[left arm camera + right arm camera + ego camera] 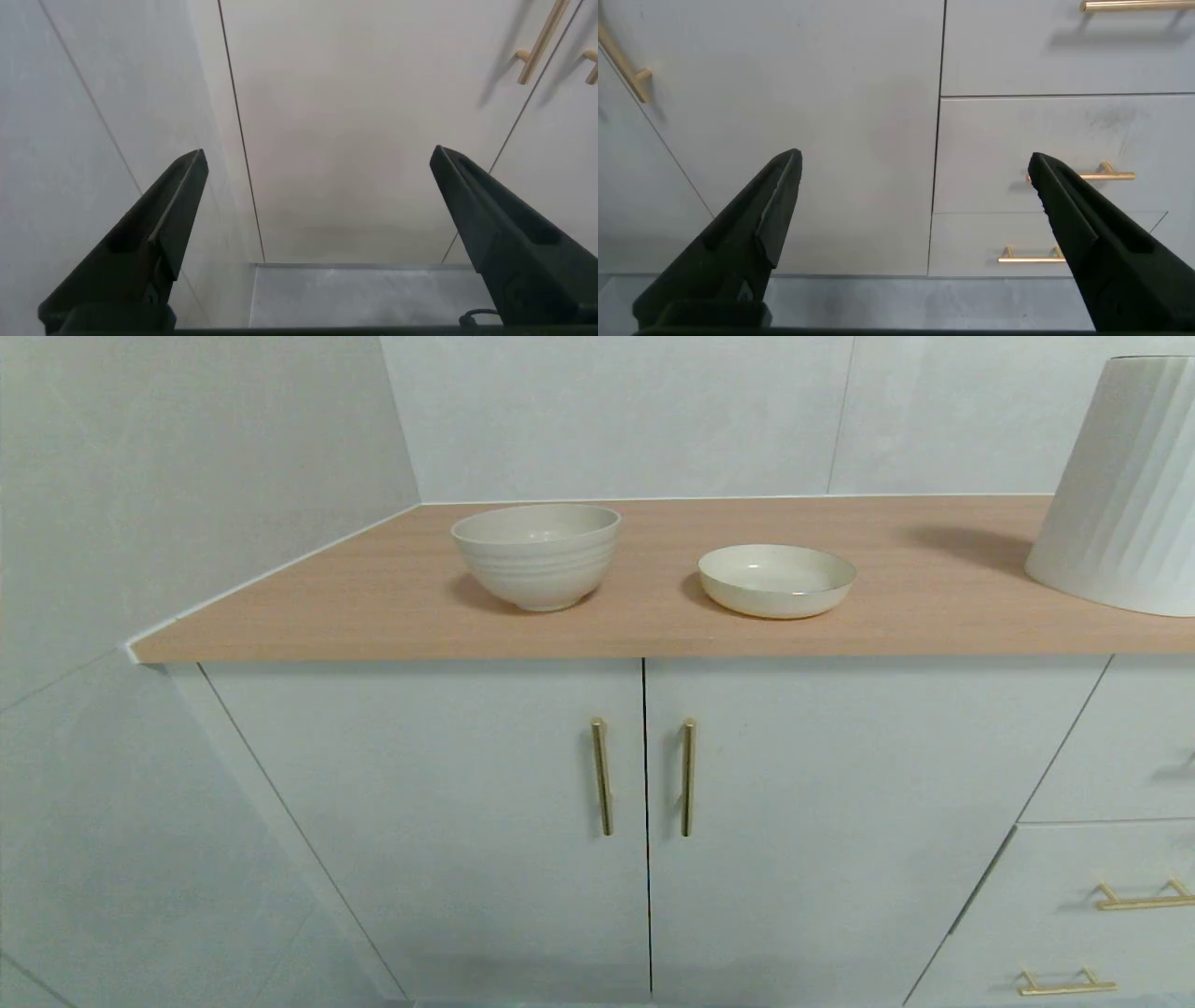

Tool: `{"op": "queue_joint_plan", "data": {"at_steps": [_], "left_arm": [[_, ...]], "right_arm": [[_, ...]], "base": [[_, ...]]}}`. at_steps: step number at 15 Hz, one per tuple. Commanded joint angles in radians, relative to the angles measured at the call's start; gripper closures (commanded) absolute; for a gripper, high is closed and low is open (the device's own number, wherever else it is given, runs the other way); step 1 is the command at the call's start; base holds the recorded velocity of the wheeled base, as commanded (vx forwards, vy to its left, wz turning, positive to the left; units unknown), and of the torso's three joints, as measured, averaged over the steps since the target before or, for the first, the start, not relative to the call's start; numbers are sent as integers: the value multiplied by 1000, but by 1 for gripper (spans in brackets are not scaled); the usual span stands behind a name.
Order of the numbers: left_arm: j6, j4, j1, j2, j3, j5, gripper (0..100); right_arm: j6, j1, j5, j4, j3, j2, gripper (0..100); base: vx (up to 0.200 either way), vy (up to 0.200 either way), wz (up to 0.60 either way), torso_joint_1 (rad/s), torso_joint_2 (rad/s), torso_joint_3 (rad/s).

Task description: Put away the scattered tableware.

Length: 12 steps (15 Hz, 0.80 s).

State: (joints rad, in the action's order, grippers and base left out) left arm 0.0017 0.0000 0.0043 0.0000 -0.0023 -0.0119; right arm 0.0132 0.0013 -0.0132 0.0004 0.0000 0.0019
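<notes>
On the wooden countertop (373, 607) stand a deep ribbed cream bowl (537, 554) to the left and a shallow cream dish (776, 579) to its right, a short way apart. Below them are two white cabinet doors with gold handles (602, 777) (687, 777), both closed. My left gripper (318, 168) is open, held low in front of the cabinet's front near the floor. My right gripper (915, 168) is open too, facing the white doors and drawers low down. Nothing is between either pair of fingers.
A tall white ribbed container (1120, 485) stands at the counter's right end. White drawers with gold pulls (1144, 894) (1106, 174) are to the right of the doors. Tiled walls close off the left side and the back.
</notes>
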Motion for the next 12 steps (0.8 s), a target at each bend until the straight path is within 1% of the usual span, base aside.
{"op": "queue_joint_plan", "data": {"at_steps": [1, 2, 6, 8, 9, 10, 11, 12], "left_arm": [[0, 0, 0, 0, 1, 0, 0], [0, 0, 0, 0, 1, 0, 0], [0, 0, 0, 0, -1, 0, 0], [0, 0, 0, 0, 1, 0, 0], [0, 0, 0, 0, -1, 0, 0], [0, 0, 0, 0, 1, 0, 0], [0, 0, 0, 0, 1, 0, 0], [0, 0, 0, 0, -1, 0, 0]], "right_arm": [[-2, 0, -1, 1, 0, 0, 0], [-21, 0, 1, 1, 0, 0, 0], [-25, 0, 1, 1, 0, 0, 0], [-68, 0, 1, -2, -6, 0, 0], [-56, 6, 15, 1, -98, 26, 0], [-6, 26, 33, 12, -224, 118, 0], [1, 52, 73, 18, -308, 237, 0], [-7, 77, 154, 18, -370, 383, 0]], "base": [[0, 0, 0, 0, 0, 0], [0, 0, 0, 0, 0, 0], [0, 0, 0, 0, 0, 0], [0, 0, 0, 0, 0, 0], [0, 0, 0, 0, 0, 0], [0, 0, 0, 0, 0, 0], [0, 0, 0, 0, 0, 0], [0, 0, 0, 0, 0, 0]]}}
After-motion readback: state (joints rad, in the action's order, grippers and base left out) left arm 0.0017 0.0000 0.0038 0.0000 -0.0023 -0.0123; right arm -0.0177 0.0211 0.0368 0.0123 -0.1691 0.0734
